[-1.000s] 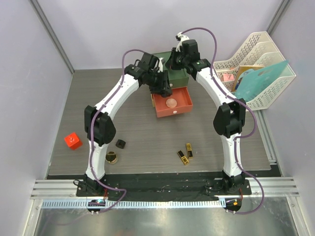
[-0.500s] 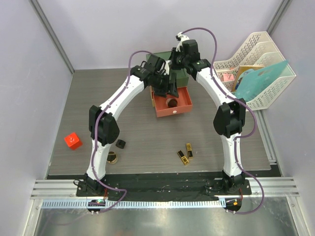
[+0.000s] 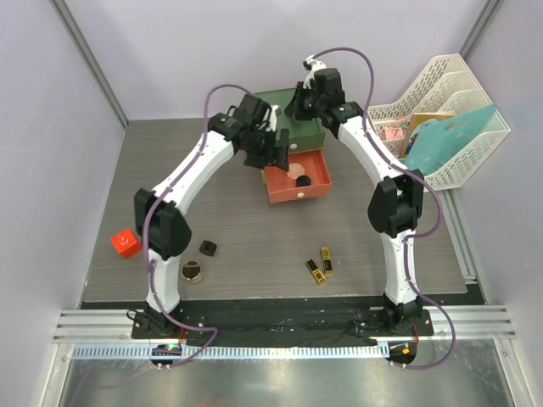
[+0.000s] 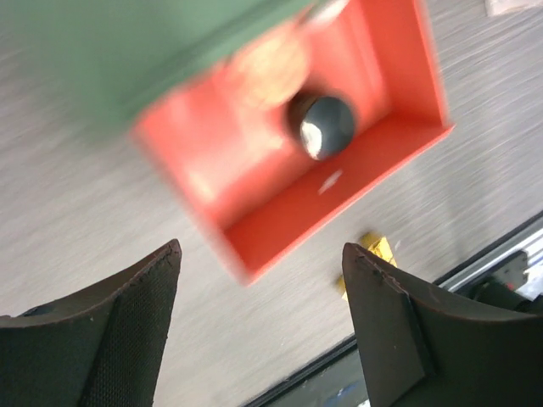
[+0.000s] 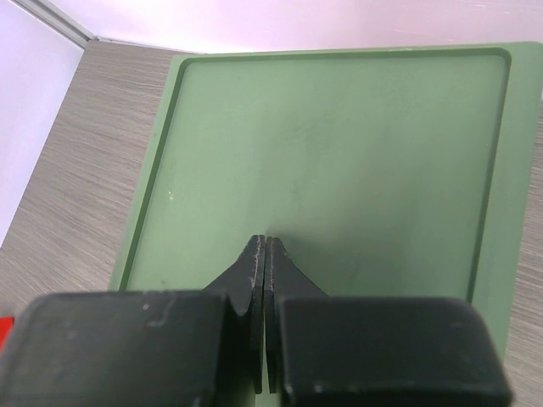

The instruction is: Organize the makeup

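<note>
The orange drawer (image 3: 299, 193) of the green box (image 3: 276, 100) stands pulled out. In it lie a round peach compact (image 3: 293, 168) and a dark jar (image 3: 303, 180). My left gripper (image 3: 267, 153) is open and empty, above the drawer's left end. The left wrist view shows the drawer (image 4: 365, 161), the dark jar (image 4: 321, 125) and the blurred compact (image 4: 271, 64) beyond my open left gripper (image 4: 261, 248). My right gripper (image 5: 265, 240) is shut and empty, its tips on the green box top (image 5: 339, 144). Two gold-black lipsticks (image 3: 320, 264), a small black jar (image 3: 208, 248) and a gold jar (image 3: 193, 272) lie on the table.
A red cube (image 3: 125, 242) sits at the left of the table. A white slotted basket (image 3: 441, 93) with a teal folder stands at the back right. Purple walls close in the back and both sides.
My left gripper moved over the drawer with a dark jar, let it go there beside the compact, and has drawn back to the left, open. The right arm has not moved.
</note>
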You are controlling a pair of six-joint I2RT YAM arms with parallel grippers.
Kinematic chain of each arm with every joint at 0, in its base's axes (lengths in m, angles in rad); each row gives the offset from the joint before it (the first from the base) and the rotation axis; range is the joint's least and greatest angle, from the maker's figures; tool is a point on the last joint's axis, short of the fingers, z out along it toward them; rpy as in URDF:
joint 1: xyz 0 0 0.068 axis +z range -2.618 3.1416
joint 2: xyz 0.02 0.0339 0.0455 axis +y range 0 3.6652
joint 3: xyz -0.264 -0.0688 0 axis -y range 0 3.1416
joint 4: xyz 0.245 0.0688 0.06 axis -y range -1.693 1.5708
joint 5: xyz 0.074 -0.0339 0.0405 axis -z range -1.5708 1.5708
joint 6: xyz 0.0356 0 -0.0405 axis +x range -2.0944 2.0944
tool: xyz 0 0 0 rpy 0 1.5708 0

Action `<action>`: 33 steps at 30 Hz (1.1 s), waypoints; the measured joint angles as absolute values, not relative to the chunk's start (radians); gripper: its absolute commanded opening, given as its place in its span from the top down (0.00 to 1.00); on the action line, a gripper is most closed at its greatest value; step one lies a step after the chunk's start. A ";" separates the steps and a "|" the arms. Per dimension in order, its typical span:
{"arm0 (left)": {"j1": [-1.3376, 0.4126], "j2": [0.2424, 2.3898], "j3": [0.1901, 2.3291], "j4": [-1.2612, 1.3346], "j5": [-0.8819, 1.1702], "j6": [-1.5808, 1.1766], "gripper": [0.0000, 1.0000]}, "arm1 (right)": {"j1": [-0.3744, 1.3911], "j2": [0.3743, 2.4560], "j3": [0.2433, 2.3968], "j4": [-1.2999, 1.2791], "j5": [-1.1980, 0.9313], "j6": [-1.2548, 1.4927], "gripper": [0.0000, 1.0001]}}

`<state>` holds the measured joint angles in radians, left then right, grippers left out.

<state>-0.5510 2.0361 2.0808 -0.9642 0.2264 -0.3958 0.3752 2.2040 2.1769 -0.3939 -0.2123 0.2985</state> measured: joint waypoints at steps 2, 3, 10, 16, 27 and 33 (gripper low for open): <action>-0.529 1.946 2.000 -0.984 0.200 -0.383 0.21 | 0.375 2.204 2.177 -0.393 -0.213 0.299 0.98; -0.514 1.897 1.963 -0.997 0.188 -0.380 0.19 | 0.375 2.204 2.176 -0.393 -0.212 0.299 0.99; -0.365 1.631 1.647 -1.054 0.109 -0.379 0.15 | 0.374 2.204 2.175 -0.392 -0.216 0.299 0.98; -0.305 1.673 1.438 -1.138 0.089 -0.385 0.12 | 0.373 2.204 2.172 -0.389 -0.222 0.299 0.99; -0.308 1.786 1.295 -1.187 0.090 -0.376 0.10 | 0.372 2.203 2.157 -0.364 -0.232 0.299 0.99; -0.308 1.852 1.233 -1.168 0.105 -0.357 0.13 | 0.371 2.203 2.152 -0.358 -0.236 0.299 0.99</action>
<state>-0.3084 1.8519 1.2327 -1.1675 0.1047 -0.3569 0.3714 2.2032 2.1521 -0.3580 -0.2359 0.2989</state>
